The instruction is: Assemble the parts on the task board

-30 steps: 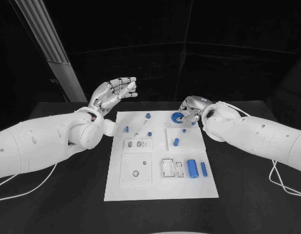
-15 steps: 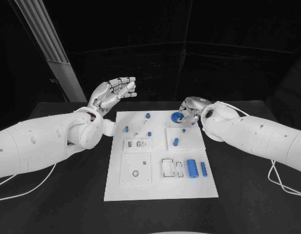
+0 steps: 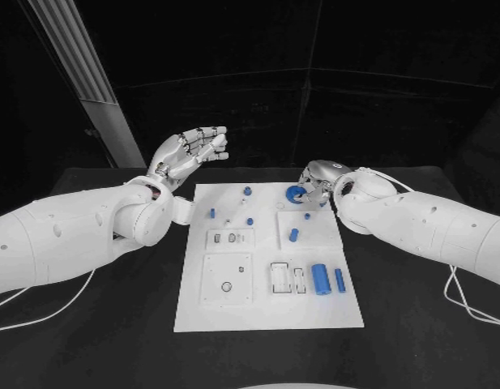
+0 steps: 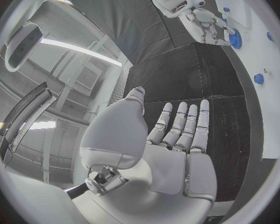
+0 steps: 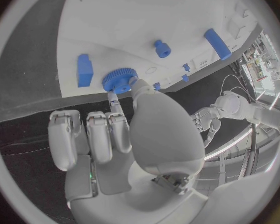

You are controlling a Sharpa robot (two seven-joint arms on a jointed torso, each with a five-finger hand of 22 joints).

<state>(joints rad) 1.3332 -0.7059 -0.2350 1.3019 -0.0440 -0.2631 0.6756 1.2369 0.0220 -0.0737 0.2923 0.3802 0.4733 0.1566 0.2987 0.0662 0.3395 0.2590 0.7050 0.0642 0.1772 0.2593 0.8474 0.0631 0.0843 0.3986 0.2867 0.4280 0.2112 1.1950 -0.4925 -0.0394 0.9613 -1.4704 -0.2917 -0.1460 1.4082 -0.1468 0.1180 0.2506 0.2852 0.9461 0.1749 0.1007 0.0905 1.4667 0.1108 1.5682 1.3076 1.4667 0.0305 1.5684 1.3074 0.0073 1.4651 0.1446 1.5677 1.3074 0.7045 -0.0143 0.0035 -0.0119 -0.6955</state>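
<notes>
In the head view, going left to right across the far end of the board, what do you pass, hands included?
Left hand, raised beyond the task board's far left corner → small blue peg → blue gear → right hand, touching the gear.

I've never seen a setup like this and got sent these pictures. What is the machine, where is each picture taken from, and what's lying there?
It is a robot with two white arms ending in silver hands. One camera looks down from its head; two fisheye cameras sit behind the wrists. On the black table lies a white task board carrying small blue parts. The right hand pinches a blue gear at the board's far edge. The left hand is raised beside the board, holding nothing.
</notes>
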